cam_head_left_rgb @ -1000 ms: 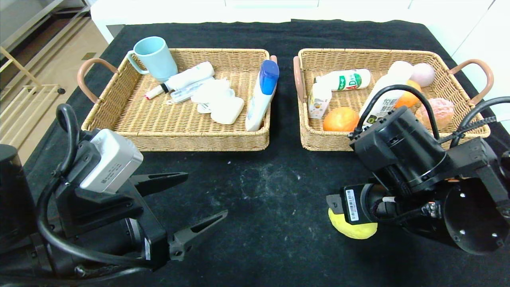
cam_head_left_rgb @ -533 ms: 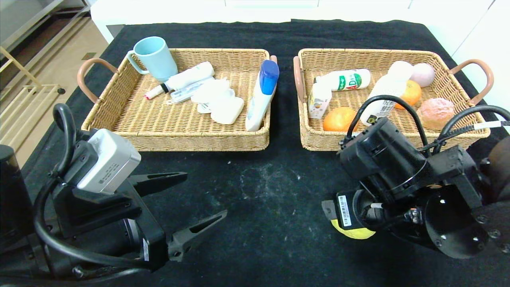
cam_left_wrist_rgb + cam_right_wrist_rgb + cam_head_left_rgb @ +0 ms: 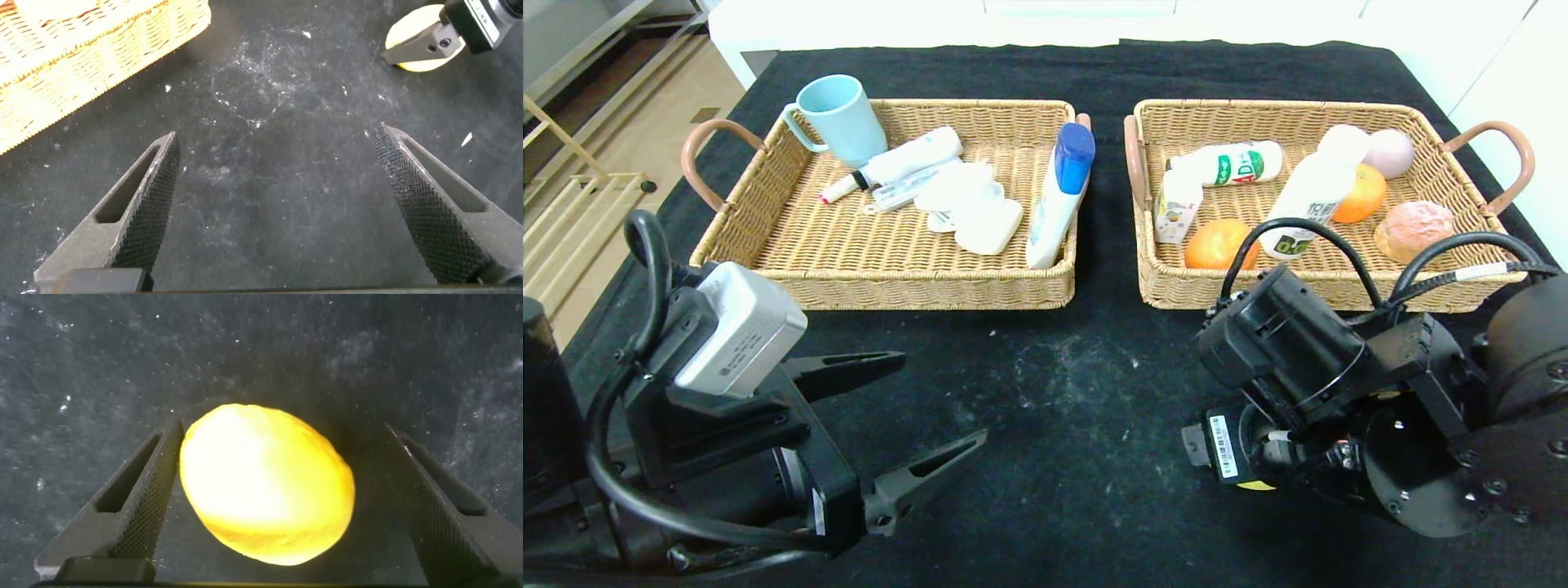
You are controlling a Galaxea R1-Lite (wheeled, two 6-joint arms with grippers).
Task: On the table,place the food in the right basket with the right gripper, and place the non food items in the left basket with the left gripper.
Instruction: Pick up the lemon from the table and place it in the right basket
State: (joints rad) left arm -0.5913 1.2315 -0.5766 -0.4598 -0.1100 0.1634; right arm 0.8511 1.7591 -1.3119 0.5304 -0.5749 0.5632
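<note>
Black table [image 3: 1062, 425], two wicker baskets, one lemon outside them
Left gripper [image 3: 931, 408] hovers low at the near left, fingers spread, holding nothing; left basket [image 3: 890, 282] holds non-food, right basket [image 3: 1307, 286] food; right gripper [image 3: 278, 506], fingers spread, straddles the lemon [image 3: 265, 494] on the table without clamping it

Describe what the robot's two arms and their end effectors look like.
Both arms are matte black with thick black cables looping over the wrists. The left end effector has two long tapered dark grey fingers with cross-hatched inner faces and slotted cut-outs, and a silver-grey camera box above it. The right end effector has the same fingers; its wrist carries a white barcode label.
</note>
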